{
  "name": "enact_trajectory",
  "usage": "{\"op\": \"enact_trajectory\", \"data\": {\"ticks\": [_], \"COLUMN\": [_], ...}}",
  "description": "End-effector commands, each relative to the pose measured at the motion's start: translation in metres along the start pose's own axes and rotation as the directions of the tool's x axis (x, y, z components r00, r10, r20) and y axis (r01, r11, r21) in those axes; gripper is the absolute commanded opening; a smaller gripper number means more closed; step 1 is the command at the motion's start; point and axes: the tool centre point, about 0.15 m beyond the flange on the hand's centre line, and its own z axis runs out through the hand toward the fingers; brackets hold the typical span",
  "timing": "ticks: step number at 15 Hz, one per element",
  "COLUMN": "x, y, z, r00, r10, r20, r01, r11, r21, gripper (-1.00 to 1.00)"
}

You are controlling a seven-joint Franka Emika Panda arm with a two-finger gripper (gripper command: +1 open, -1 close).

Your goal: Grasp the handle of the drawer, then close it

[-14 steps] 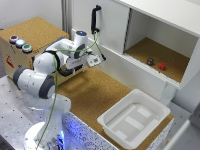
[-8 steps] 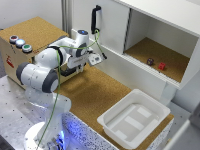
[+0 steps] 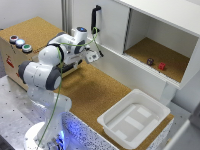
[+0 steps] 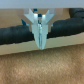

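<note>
The pincer (image 4: 40, 39) is clenched, its fingertips pressed together with nothing between them. Just beyond them runs the black handle (image 4: 62, 29), fixed on the light wooden drawer (image 3: 111, 25) panel above the cork worktop (image 3: 95, 92).

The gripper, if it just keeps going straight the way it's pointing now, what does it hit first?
Most likely the cork worktop: the gripper points almost straight down. How far off it is can't be told.

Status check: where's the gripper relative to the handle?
Gripper jaws shut, empty, just short of handle. Handle ungrasped on light wooden drawer. Nothing between them.
</note>
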Motion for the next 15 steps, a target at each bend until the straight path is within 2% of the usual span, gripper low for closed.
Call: {"op": "enact_trajectory", "data": {"ticks": [1, 5, 7, 9, 15], "x": [0.075, 0.112, 0.125, 0.125, 0.091], "y": [0.003, 0.001, -0.002, -0.003, -0.020], "z": [0.008, 0.008, 0.007, 0.001, -0.026], "r00": [0.998, 0.999, 0.998, 0.998, 0.987], "r10": [-0.009, -0.027, -0.039, -0.019, 0.103], "r20": [0.064, 0.045, 0.054, 0.058, 0.127], "r01": [0.002, 0.022, 0.034, 0.015, -0.111], "r11": [0.995, 0.996, 0.996, 0.997, 0.993], "r21": [0.097, 0.092, 0.085, 0.078, 0.051], "gripper": [-1.00, -1.00, -1.00, -1.00, -1.00]}}
